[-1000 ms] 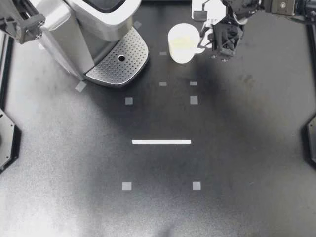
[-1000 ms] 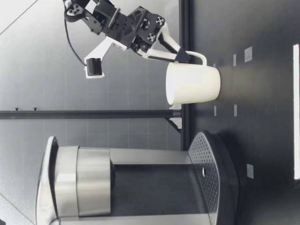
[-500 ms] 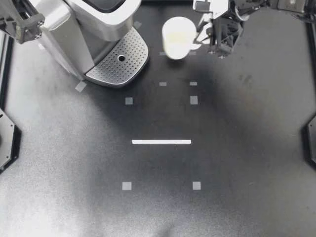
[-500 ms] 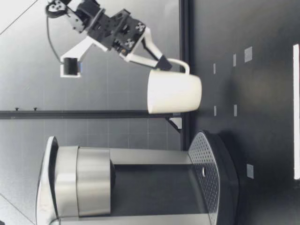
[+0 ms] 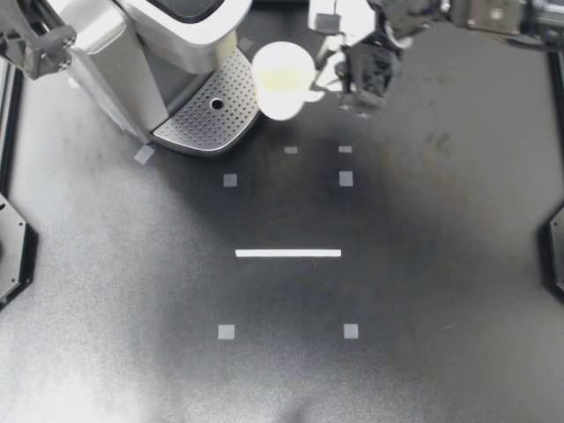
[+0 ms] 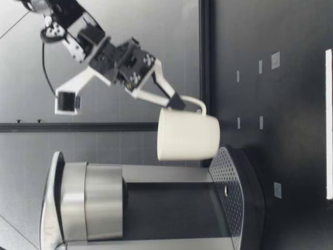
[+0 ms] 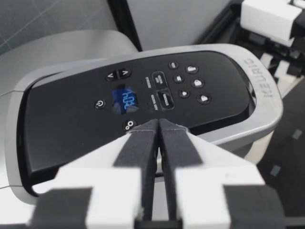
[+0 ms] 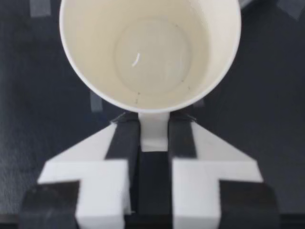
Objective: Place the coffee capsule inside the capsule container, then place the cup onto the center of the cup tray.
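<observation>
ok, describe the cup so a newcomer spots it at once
Find the silver coffee machine in the top view's upper left, then its perforated cup tray. At the tray's edge is the cup: plain white, empty, the only thing held aloft, gripped by its handle in my right claw.

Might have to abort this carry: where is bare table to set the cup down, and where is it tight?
Bare: the table all around the white tape line, and the cup tray itself. Tight: beside the coffee machine, where the cup in my right gripper hangs by the tray's rim.
</observation>
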Available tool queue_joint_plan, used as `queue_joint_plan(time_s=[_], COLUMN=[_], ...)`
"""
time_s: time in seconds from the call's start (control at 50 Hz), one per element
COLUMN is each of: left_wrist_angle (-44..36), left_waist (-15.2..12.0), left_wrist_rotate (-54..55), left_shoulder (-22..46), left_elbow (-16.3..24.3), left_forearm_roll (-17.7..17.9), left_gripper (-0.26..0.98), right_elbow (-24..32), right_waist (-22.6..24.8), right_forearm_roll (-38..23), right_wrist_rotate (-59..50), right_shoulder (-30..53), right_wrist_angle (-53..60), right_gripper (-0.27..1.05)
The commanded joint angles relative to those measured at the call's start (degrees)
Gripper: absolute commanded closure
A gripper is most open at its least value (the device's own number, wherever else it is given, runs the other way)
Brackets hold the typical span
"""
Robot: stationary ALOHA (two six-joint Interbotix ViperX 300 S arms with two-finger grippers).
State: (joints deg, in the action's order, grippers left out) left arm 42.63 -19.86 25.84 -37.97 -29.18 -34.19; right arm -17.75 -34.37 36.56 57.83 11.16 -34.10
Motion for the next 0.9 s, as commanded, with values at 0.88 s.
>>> queue_joint_plan(time_s=[0.88], left_wrist_angle=[-0.26], left_waist=[0.09], left_wrist_rotate=[0.09], left_shoulder=[-1.14], left_elbow=[-0.18], left_forearm_roll=[0.09], left_gripper=[0.59], right_elbow=[12.66], right_waist=[3.08], right_forearm_roll=[0.09], right_wrist_rotate=[0.0], right_shoulder=[8.17], right_wrist_angle=[-0.62], right_gripper=[0.73])
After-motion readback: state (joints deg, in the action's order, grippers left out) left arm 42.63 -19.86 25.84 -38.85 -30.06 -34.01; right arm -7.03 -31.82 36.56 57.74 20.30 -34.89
